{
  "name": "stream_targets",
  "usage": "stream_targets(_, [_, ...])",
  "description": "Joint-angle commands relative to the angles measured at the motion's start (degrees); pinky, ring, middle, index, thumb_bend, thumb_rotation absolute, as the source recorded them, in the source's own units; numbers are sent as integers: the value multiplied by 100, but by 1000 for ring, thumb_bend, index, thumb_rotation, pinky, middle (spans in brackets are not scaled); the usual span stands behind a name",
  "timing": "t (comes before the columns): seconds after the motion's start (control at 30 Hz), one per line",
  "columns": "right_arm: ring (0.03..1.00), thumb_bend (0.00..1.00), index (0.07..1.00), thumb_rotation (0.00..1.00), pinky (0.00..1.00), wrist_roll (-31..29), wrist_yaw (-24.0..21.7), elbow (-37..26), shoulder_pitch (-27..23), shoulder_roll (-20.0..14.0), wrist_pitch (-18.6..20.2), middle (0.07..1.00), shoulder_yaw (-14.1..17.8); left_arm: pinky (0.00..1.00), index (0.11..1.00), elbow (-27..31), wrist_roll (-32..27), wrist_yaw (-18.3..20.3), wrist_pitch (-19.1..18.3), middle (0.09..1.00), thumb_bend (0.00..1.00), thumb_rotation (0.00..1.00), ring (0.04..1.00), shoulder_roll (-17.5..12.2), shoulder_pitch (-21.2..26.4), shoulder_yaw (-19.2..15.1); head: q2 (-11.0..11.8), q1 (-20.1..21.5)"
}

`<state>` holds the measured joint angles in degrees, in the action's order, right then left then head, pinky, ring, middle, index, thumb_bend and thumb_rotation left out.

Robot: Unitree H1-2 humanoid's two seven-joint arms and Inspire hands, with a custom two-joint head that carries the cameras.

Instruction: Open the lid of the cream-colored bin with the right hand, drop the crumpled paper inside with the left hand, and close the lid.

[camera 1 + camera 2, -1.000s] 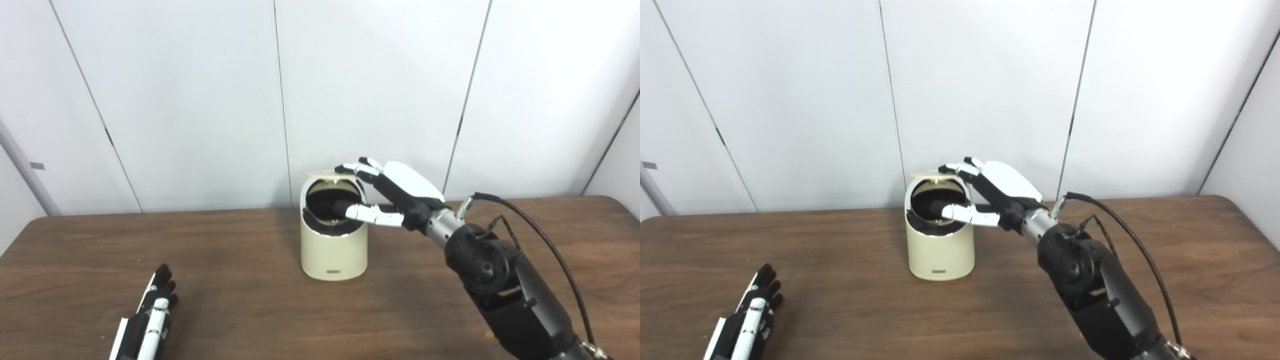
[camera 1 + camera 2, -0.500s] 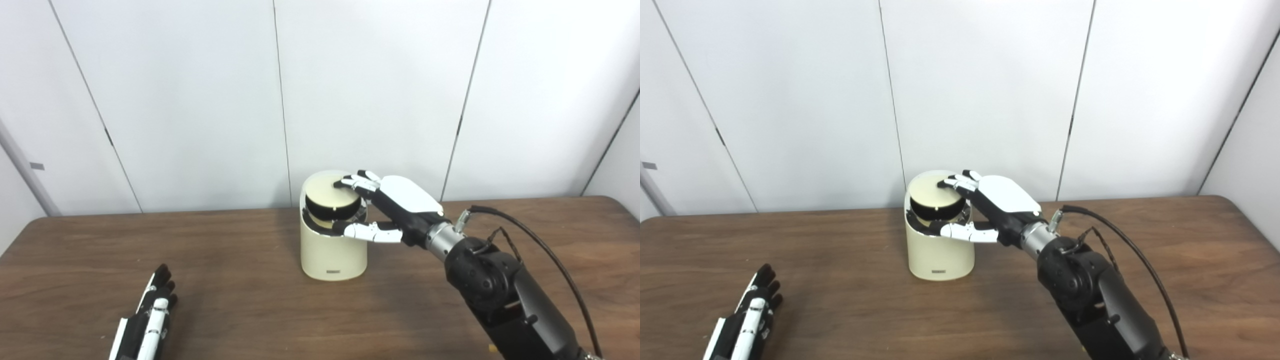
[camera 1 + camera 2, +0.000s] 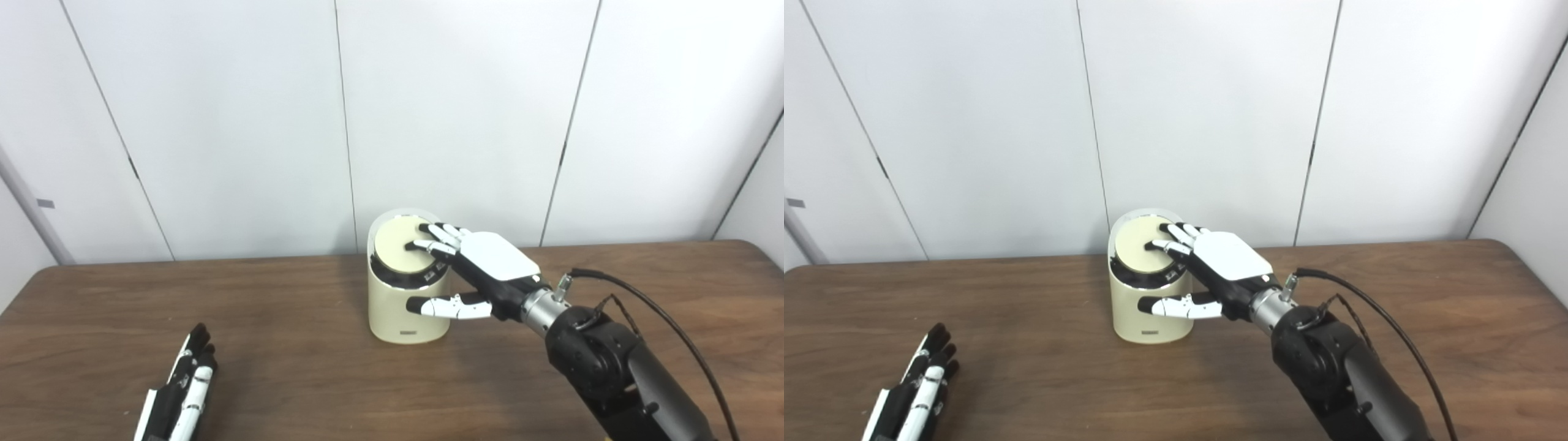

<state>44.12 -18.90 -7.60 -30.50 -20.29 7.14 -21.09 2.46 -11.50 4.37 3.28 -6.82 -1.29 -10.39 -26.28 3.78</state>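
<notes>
Left eye view: my right hand [image 3: 484, 269], fingers [image 3: 436, 240] spread, holding nothing, presses the bin [image 3: 407, 306]'s light, stiff lid [image 3: 401, 251] near its centre.

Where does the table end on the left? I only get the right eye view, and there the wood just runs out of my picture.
Observer: The left eye view shows it. The table has a rounded far corner on that side, and its left edge slants from there towards the robot, with white wall beyond it.
Operator: Is anything lying between that edge and the hand resting down there?
Observer: Not that I can see. In the left eye view the wood left of the left hand shows out to the edge, and it is bare as far as the picture reaches. No paper is there.
</notes>
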Motion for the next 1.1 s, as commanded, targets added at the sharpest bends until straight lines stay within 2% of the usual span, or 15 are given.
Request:
stream_targets(0.0, [1000,562,876,956,1000,96,95,-25,-83,-53,-211,1000,-19,1000,1000,-216,-40,7,111,1000,423,622,1000,77,-46,41,-9,8])
stream_targets(0.4, [1000,556,885,950,1000,378,247,18,76,-86,-518,1000,7,1000,1000,-232,-89,31,129,1000,439,584,1000,84,-47,30,-50,-16])
stream_targets(1.07, [1000,571,874,953,1000,549,97,-150,247,-141,-520,995,58,1000,1000,-142,-80,4,80,1000,434,582,1000,105,-78,33,-161,-46])
